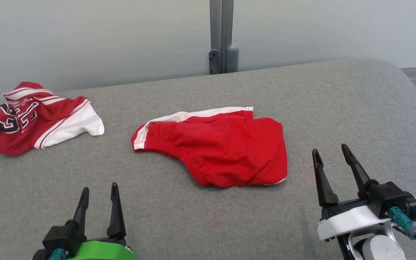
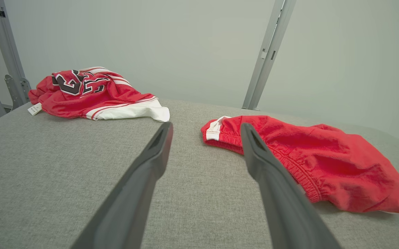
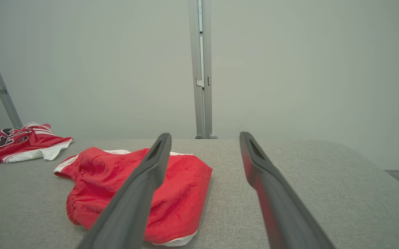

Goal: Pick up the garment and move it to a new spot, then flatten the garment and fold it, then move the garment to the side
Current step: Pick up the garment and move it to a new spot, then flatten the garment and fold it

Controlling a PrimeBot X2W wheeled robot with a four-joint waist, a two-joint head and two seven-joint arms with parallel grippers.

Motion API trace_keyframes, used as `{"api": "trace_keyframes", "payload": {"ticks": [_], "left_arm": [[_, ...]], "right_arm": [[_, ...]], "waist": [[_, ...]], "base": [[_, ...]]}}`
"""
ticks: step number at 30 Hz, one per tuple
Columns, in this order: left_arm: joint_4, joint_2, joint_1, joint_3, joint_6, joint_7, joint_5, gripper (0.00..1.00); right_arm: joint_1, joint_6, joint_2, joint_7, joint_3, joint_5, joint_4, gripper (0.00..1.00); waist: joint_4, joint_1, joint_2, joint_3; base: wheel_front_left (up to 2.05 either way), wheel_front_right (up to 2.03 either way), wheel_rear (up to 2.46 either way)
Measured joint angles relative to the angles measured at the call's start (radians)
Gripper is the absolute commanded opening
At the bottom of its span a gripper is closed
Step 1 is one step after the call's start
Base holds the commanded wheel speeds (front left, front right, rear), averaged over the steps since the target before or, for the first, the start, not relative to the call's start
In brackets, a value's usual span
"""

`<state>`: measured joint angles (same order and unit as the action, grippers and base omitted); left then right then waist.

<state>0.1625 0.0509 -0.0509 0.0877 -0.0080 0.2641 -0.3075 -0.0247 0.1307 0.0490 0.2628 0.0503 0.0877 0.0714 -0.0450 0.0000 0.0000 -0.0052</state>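
Find red shorts [image 1: 222, 148] near centre of grey padded surface [image 1: 355, 101], lying fairly flat and apparently doubled over. Note elastic waistband [image 1: 189, 164] curving along the near-left side and white side stripe [image 1: 193, 115] along the far edge. Note second item, red-and-white jersey [image 1: 31, 119], crumpled at far left, well apart from the shorts. Take the shorts as the task garment, being central and between the arms; cannot confirm.

Find left gripper [image 1: 99, 187] low at near-left, fingers spread, holding nothing, well clear of the cloth. Find right gripper [image 1: 329, 149] at near-right, close to the shorts' right edge but not touching, likewise spread and empty.

Expect light, thin, limp fabric with no stiffness: sags and bunches once lifted. Probably a little slick, going by the slight sheen. Not fragile. Expect the two layers to slide over each other, so a pinch on the top layer alone likely undoes the doubling.

Suggest gripping at the waistband for the thickness and bite of the gathered elastic, one gripper toward each end. As alternative, take the stitched white hem [image 3: 178, 241] at the near corner. Avoid mid-panel: risks digging fingertips into the padding and catching a single layer.
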Motion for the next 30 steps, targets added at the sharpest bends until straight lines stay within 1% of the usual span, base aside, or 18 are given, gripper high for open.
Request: {"api": "trace_keyframes", "payload": {"ticks": [5,11,30], "left_arm": [[-0.007,-0.001,-0.004,0.014,0.017,0.0,-0.009,1.0],[-0.014,-0.001,-0.005,0.021,0.025,0.0,-0.01,1.0],[-0.011,-0.001,-0.001,0.021,0.025,0.0,-0.012,1.0]], "right_arm": [[0.001,0.0,0.0,0.0,0.004,0.005,0.008,1.0],[0.001,0.0,0.0,0.0,0.002,0.007,0.011,1.0],[-0.002,0.0,0.0,0.0,-0.004,0.007,0.007,1.0]], "waist": [[0.0,0.0,0.0,0.001],[-0.003,0.0,0.0,0.005],[-0.001,0.0,0.0,0.038]], "base": [[0.0,0.0,0.0],[0.0,0.0,0.0],[0.0,0.0,0.0]]}}
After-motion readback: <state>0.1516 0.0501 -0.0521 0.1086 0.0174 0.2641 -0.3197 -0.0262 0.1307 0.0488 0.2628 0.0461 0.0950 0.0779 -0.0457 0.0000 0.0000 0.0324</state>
